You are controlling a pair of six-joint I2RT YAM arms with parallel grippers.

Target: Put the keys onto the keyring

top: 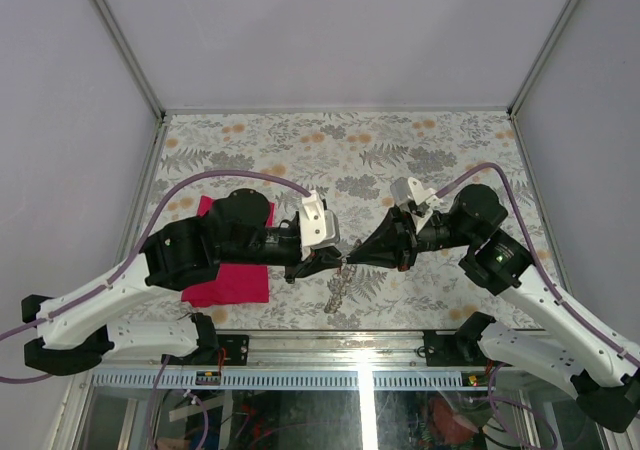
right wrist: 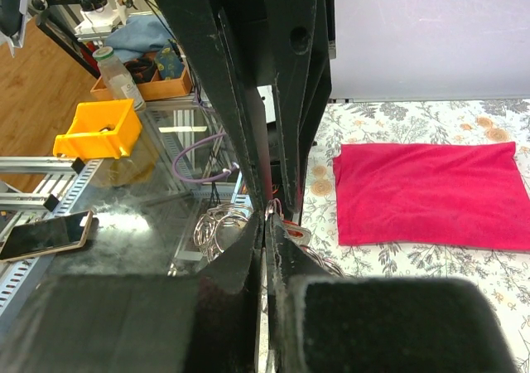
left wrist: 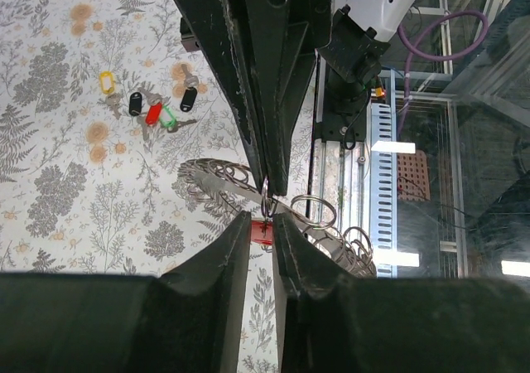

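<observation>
Keyring (top: 338,285) held above bench's (top: 420,150) near edge, mid-width; other keys (left wrist: 153,109) loose on bench.
Closed right jaws pinch a loop, likely stiff and slippery; left jaws nearly closed on light red key (left wrist: 261,230), best held by its head.

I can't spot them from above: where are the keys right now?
In the left wrist view, the loose keys lie clustered on the floral table, upper left, beyond the keyring.

The right gripper (right wrist: 267,225), black with two fingers, is pinched tight. Its tip meets the black left gripper (right wrist: 273,192) coming down from the top. A tiny red key (right wrist: 277,211) shows where they meet. The keyring (right wrist: 217,228), a bunch of shiny silver rings, sits just beside them. A flat pink-red cloth (right wrist: 431,192) lies on the flowery table (right wrist: 414,112).
</observation>
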